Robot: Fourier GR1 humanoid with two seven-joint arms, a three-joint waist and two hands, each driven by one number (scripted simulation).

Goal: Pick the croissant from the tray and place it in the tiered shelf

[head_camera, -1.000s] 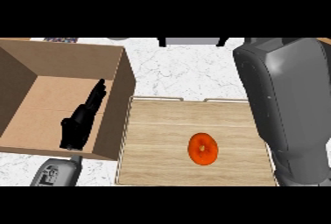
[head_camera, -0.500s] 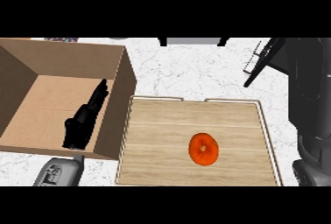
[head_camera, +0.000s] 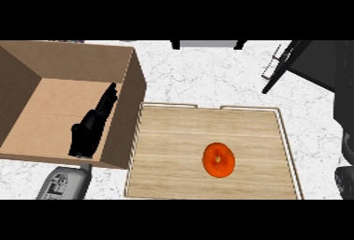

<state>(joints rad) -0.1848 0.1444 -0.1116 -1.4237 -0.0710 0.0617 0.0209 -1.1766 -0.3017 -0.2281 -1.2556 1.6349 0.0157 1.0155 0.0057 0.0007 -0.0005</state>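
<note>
Left hand (head_camera: 92, 127) with straight fingers inside box (head_camera: 128, 101) beside tray (head_camera: 169, 126); croissant (head_camera: 218, 160) on tray.

- A white marbled table (head_camera: 207, 77) is carrying everything.
- A wooden tray (head_camera: 173, 154) is lying toward the table's near edge.
- An open brown box (head_camera: 135, 93) is sitting at the left edge, touching the tray.

1. You are looking steeply down on a white, grey-veined marble counter (head_camera: 207, 75) that fills the view.
2. At your top edge sits a pale grey block (head_camera: 207, 44) with dark ends.
3. At your upper left edge a small patch of mixed grey and white (head_camera: 66, 41) shows; what it is cannot be told.
4. Light falls evenly, with soft shadows only.
</note>
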